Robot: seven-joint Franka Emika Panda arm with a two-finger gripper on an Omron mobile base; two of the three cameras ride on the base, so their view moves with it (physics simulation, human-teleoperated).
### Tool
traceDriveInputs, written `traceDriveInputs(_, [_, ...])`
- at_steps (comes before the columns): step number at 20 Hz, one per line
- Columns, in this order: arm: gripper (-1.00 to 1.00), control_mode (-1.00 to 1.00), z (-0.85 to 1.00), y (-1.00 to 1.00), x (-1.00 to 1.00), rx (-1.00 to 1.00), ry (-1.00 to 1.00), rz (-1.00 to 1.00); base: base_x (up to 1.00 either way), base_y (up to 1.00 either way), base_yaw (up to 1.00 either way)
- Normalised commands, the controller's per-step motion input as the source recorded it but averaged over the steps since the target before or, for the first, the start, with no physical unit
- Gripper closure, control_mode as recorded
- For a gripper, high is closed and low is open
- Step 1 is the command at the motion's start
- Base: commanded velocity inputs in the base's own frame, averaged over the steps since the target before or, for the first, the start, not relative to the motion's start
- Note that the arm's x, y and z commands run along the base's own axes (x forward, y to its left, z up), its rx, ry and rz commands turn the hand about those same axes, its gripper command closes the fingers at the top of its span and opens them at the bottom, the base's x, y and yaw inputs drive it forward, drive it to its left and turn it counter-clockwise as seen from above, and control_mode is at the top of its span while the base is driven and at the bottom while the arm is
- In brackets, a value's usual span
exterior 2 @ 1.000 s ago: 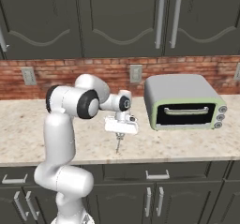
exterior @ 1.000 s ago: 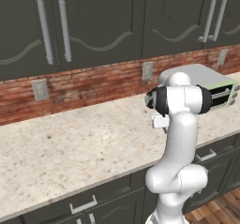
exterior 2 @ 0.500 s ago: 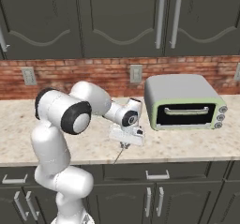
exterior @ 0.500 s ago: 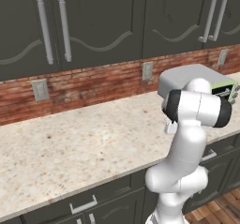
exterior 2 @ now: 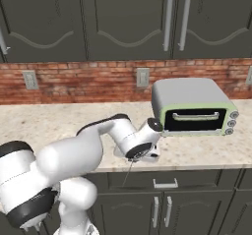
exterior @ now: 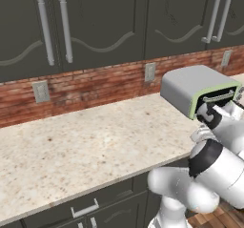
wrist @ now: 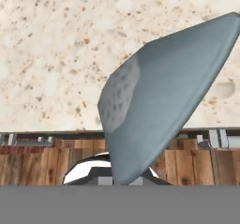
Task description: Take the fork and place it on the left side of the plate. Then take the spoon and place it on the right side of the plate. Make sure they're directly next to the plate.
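Note:
My gripper (exterior 2: 137, 155) hangs over the counter's front edge, just left of the toaster oven, and is shut on the spoon. The spoon's thin handle (exterior 2: 127, 174) dangles below the hand in front of the lower cabinets. In the hand view the pale blue-grey spoon (wrist: 164, 92) looms very close, slanting up to the right, above the speckled counter and the wooden floor. The fork and the plate are out of view.
A grey toaster oven (exterior 2: 194, 106) (exterior: 195, 88) stands on the speckled stone counter (exterior 2: 44, 123) (exterior: 81, 146) to the right. Behind runs a brick wall with outlets (exterior 2: 142, 76) and dark upper cabinets. Drawers with handles (exterior 2: 165, 184) sit under the counter edge.
The arm has folded low and swung right. The gripper moved right and down to the counter's front edge by the toaster oven, still holding the spoon.

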Motion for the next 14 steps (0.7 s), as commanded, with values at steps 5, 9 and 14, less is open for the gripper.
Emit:
traceDriveInputs(5, [1.0, -1.0, 1.0, -0.01, -0.97, 0.07, -0.35, 0.0, 0.0, 0.0, 0.0])
traceDriveInputs(9, [1.0, -1.0, 1.0, 0.0, -1.0, 0.01, -0.22, 0.0, 0.0, 0.0, 0.0])
traceDriveInputs(14, [1.0, -1.0, 1.0, 0.16, -1.0, -0.04, -0.05, 0.0, 0.0, 0.0, 0.0])
